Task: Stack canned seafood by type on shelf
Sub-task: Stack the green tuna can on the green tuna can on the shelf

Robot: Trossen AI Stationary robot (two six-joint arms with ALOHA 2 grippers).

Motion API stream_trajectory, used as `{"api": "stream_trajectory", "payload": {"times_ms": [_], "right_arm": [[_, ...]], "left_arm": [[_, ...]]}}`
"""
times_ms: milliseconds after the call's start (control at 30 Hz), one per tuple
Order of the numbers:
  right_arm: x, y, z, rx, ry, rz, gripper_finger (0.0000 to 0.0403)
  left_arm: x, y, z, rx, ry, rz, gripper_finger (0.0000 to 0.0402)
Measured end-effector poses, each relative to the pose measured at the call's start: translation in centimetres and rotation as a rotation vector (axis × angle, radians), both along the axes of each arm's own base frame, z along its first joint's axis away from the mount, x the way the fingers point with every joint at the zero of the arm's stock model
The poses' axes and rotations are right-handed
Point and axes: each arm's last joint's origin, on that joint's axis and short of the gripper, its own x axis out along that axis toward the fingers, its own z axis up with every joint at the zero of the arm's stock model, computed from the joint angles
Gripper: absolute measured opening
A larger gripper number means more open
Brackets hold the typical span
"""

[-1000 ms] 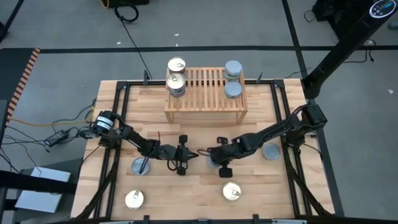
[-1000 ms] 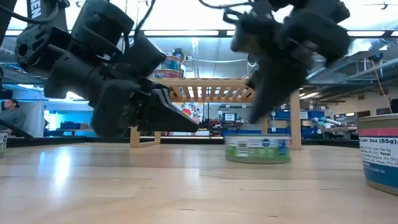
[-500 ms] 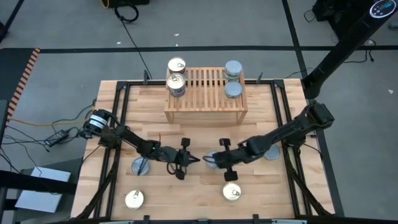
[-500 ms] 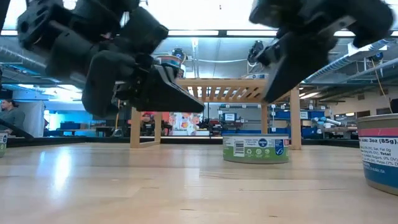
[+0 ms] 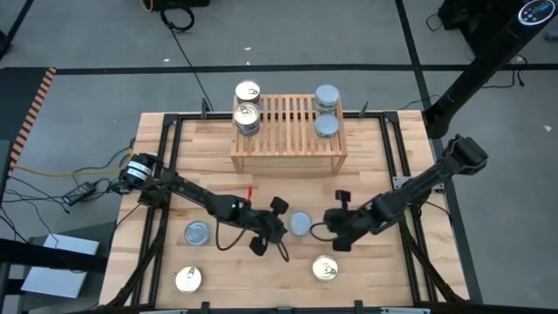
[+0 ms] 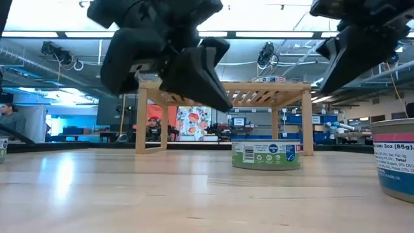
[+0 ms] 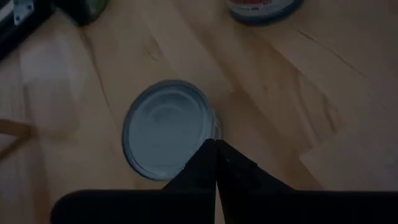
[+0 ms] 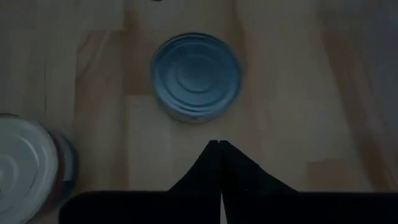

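We note the left gripper [image 5: 281, 228] and right gripper [image 5: 336, 220], both clenched empty, flanking a silver-topped tin [image 5: 300, 223] on the table well short of the shelf [image 5: 288, 131]; a closed-fingered descent would likely shove it aside.

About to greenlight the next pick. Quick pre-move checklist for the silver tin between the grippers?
1. Silver-topped tin upright, alone on the table: ok.
2. Left gripper open for the grasp: not ok, fingers shut.
3. Right gripper open: not ok, fingers shut.
4. Both grippers clear of the tin: ok, raised above the table in the low view.
5. Silver stack on the shelf upright: ok.
6. Shelf top has free slats: ok.
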Motion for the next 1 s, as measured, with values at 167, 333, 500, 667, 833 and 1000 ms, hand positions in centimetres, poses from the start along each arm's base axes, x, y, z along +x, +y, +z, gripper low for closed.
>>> {"api": "stream_trajectory", "payload": {"times_ms": [167, 333, 500, 667, 833, 1000], "right_arm": [[-1.8, -0.8, 0.8, 0.01, -0.076, -0.052, 0.0004], [-2.6, -0.9, 1.4, 0.022, -0.13, -0.063, 0.0004], [-2.7, -0.8, 1.4, 0.025, -0.144, -0.059, 0.0004], [-2.6, -0.8, 1.5, 0.026, -0.151, -0.058, 0.0004], [-2.6, -0.8, 1.5, 0.016, -0.153, -0.057, 0.0004], [-2.6, -0.8, 1.5, 0.013, -0.153, -0.053, 0.0004]], "left_arm": [[0.6, 0.0, 1.0, -0.008, -0.014, -0.026, 0.0049], [0.9, 0.6, 0.7, -0.038, -0.002, -0.006, 0.0101], [1.4, 0.7, -1.1, -0.064, 0.038, -0.007, 0.0148], [1.9, 0.9, -1.9, 0.078, 0.003, 0.022, 0.016], [2.0, 1.0, -1.9, 0.094, -0.007, 0.017, 0.0145], [1.9, 0.5, -2.3, 0.099, 0.008, -0.043, 0.0118]]}}
